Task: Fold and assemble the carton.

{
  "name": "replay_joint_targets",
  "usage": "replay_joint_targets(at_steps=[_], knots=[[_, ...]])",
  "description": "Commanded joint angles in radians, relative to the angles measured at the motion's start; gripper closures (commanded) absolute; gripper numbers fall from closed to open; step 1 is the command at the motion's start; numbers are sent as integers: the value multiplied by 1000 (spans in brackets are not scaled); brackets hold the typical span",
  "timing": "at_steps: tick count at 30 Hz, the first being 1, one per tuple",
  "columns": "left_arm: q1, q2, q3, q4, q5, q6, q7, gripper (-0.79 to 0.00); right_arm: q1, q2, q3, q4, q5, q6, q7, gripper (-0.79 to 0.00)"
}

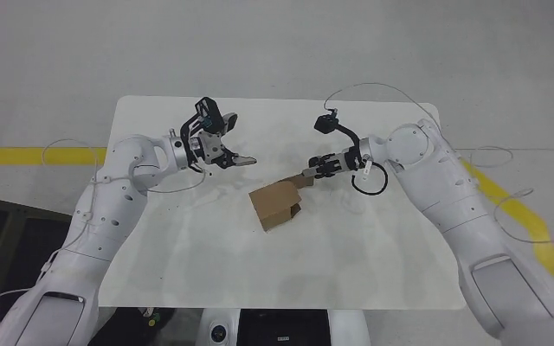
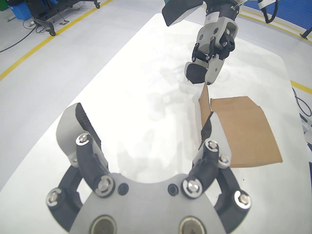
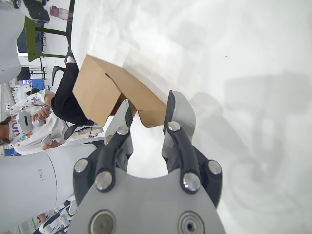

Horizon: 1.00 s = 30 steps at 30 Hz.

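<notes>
One carton [image 1: 275,206], brown, part-folded, lying midway across the table [image 1: 173,259]. Right gripper [image 3: 149,103]: part-open around its raised flap [image 2: 204,101], close to the edge. Left gripper [image 2: 145,113]: jaws spread, empty, hovering just beside. Hazard: no firm purchase; flap likely to slip or tear, carton to slide unbraced.

Bright even light, mild glare on the table [image 1: 173,259], soft shadow beside the carton [image 1: 275,206], wrist views bowed at edges.
</notes>
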Motion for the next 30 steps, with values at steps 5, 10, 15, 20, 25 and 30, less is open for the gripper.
replay_joint_targets(at_steps=[5, 10, 15, 20, 25, 30], knots=[[0, 0, -2, 1, -5, -3, -7, -785, 3, -4, -17, -5, 4, -56, 25, -317], [-1, 0, -2, 6, -19, -11, -18, -785, -1, -3, -20, -1, 8, -91, 27, -209], [-3, -1, -2, 7, -24, -11, -25, -785, 1, -9, -47, -1, 28, -102, 21, -89], [-6, -1, -2, 13, -32, -12, -30, -785, 23, -9, -74, -3, -31, -142, -19, -286], [-6, -2, -2, 15, -35, -14, -34, -785, 24, -2, -95, -29, -66, -186, -64, -296], [-5, -2, -1, 14, -34, -16, -36, -785, 32, 1, -134, -53, -108, -239, -116, -286]])
